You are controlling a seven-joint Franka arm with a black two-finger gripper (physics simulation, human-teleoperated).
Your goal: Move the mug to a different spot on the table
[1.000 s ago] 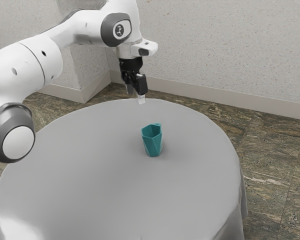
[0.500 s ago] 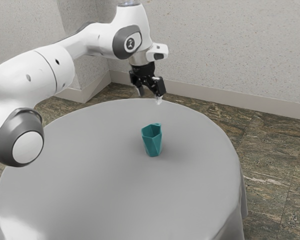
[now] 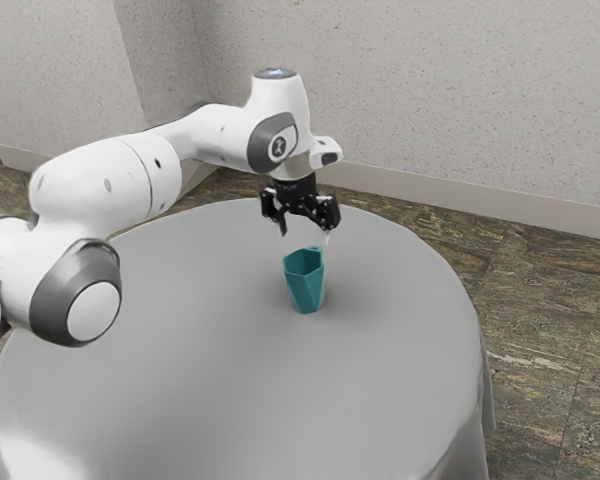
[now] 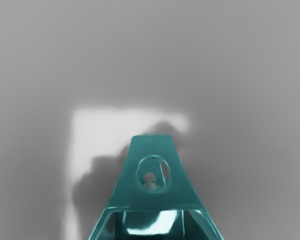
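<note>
A teal faceted mug stands upright near the middle of the round grey table. My black gripper hangs just above the mug's rim, fingers pointing down and spread apart, open with nothing between them. In the wrist view the mug sits right under my hand, its handle with a round hole facing the camera and its open mouth at the lower edge.
The grey tablecloth drapes over the table's edge at the exterior view's right. Beyond it lie a marbled stone floor and a speckled wall with a white baseboard. Bare cloth surrounds the mug on every side.
My arm has swung toward the exterior view's right and come down, bringing the gripper from behind the table's far edge to just above the mug. The mug has not moved.
</note>
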